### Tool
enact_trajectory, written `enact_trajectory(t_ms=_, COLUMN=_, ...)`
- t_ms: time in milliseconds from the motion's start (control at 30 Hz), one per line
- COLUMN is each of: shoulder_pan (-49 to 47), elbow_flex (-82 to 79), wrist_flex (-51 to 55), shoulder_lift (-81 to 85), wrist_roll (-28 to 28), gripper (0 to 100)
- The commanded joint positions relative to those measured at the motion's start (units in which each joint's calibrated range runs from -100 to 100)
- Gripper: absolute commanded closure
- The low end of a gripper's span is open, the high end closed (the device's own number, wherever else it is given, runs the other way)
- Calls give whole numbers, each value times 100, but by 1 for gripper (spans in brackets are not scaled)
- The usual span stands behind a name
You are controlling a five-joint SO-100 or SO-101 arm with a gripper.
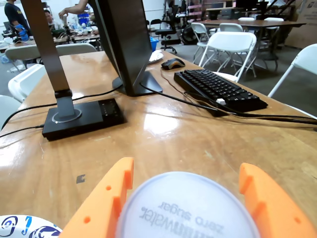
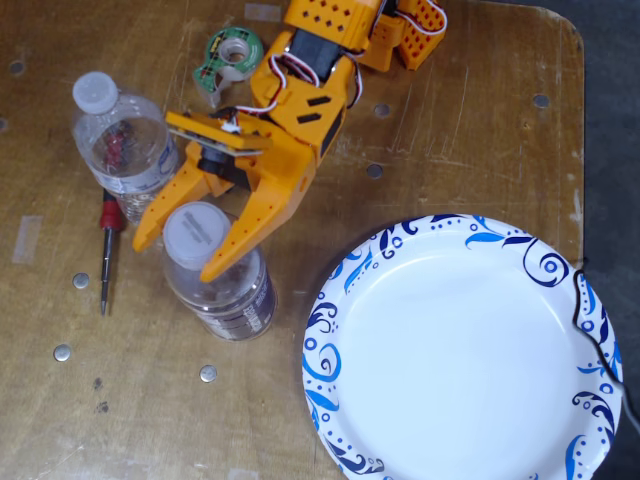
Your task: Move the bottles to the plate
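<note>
The wider vitaminwater bottle (image 2: 232,298) stands upright on the wooden table, left of the plate. Its white cap fills the bottom of the wrist view (image 1: 188,210). My orange gripper (image 2: 180,255) has closed on the bottle, with one finger on each side of the bottle's cap and shoulder; in the wrist view the gripper (image 1: 185,167) frames the cap. The slimmer bottle (image 2: 118,140) stands to the upper left, beside the gripper's right finger. The white paper plate with blue swirls (image 2: 460,350) lies empty at the lower right; a sliver of its rim shows in the wrist view (image 1: 22,227).
A red-handled screwdriver (image 2: 107,245) lies left of the bottles. A tape roll (image 2: 230,55) sits by the arm's base. Ahead in the wrist view are a lamp base (image 1: 81,119), a monitor stand (image 1: 131,54), a keyboard (image 1: 218,89) and cables.
</note>
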State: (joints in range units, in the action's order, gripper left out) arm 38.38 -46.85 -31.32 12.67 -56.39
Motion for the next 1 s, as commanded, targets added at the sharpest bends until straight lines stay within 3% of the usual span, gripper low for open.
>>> enact_trajectory(t_ms=0, shoulder_pan=60, elbow_flex=-126, wrist_flex=-297, shoulder_lift=57, wrist_roll=11, gripper=81)
enact_trajectory(t_ms=267, shoulder_pan=329, elbow_flex=-342, wrist_flex=-619, shoulder_lift=57, wrist_roll=37, gripper=89)
enact_trajectory(t_ms=467, shoulder_pan=286, elbow_flex=-333, wrist_flex=-489, shoulder_lift=310, wrist_roll=42, gripper=83)
enact_trajectory(t_ms=967, shoulder_pan=-512, elbow_flex=1172, wrist_flex=2940, shoulder_lift=2089, wrist_roll=-5, gripper=82)
